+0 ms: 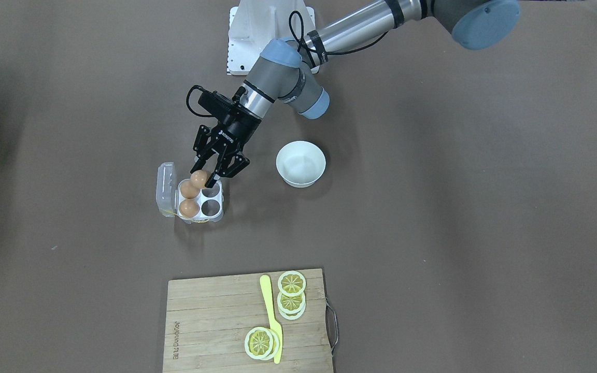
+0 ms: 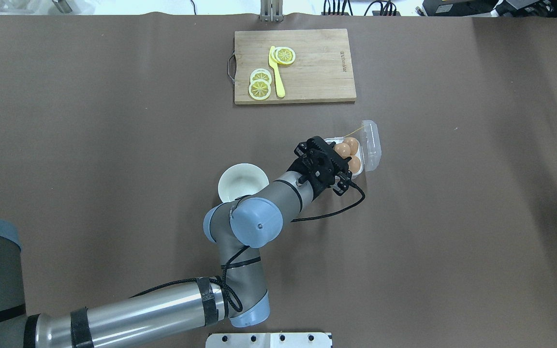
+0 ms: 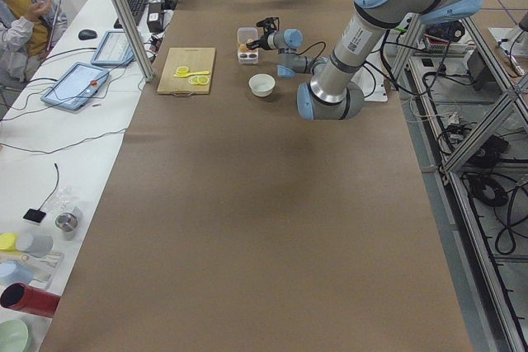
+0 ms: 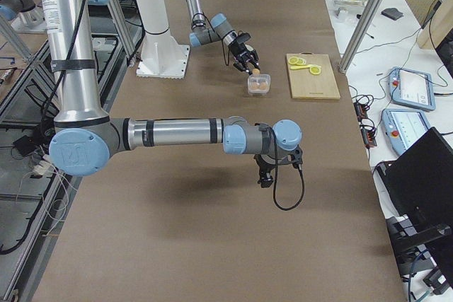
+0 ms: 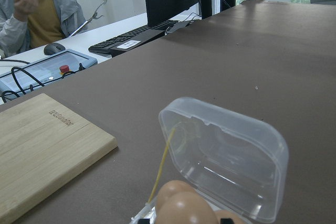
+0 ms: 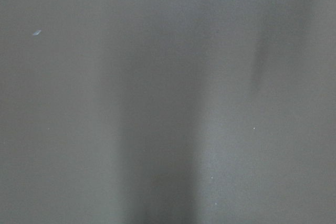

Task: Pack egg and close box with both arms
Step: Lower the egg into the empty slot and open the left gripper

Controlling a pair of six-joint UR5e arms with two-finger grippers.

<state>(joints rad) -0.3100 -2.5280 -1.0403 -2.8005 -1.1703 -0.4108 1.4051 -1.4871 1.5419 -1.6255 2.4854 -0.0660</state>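
The clear box [image 1: 214,209] stands open on the brown table, its lid [image 1: 166,182] folded back and a yellow string [image 5: 161,167] hanging at it. Two orange-brown eggs [image 1: 189,199] sit in the two cells beside the lid; the other two cells are bare. My left gripper [image 1: 202,178] is shut on a third egg [image 1: 199,177] and holds it just above the box. From overhead, the gripper [image 2: 329,162] covers part of the box [image 2: 361,166]. The right arm's gripper [image 4: 265,175] hangs over bare table far from the box; I cannot tell if it is open.
A round white bowl [image 1: 300,163] stands beside the box. A wooden cutting board [image 1: 210,321] with lemon slices [image 1: 292,298] and a yellow knife [image 1: 271,316] lies at the operators' edge. The white base [image 1: 270,36] is behind the left arm.
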